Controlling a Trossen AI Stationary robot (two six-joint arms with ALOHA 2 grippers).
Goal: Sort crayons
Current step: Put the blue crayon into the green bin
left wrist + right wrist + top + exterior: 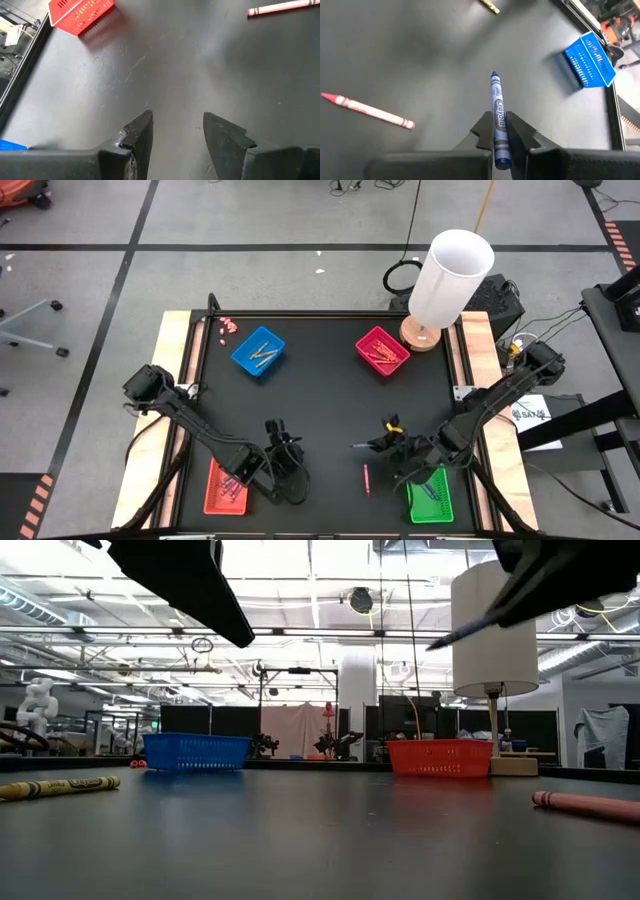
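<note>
My right gripper [388, 444] hovers over the table's near right part, shut on a blue crayon [497, 107] that sticks out toward the table's left [362, 445]. A pink crayon [366, 478] lies flat on the table just nearer than it, and also shows in the right wrist view [367, 111]. A yellow crayon [60, 786] lies flat on the table. My left gripper [175, 120] is open and empty above bare table, near the front left [285, 465]. My right gripper pinches the blue crayon's wrapped body [499, 131] between its two fingers, toward the crayon's blunt end. The crayon lies along the fingers, its pointed tip [494, 75] sticking out ahead. It is lifted clear of the table, tip slanting slightly down [440, 643].
A blue tray [258, 351] and a magenta tray [381, 350] with crayons stand at the far side. A red tray [225, 485] is at the near left, a green tray [432, 495] at the near right. A white lamp [445, 280] stands at the far right corner.
</note>
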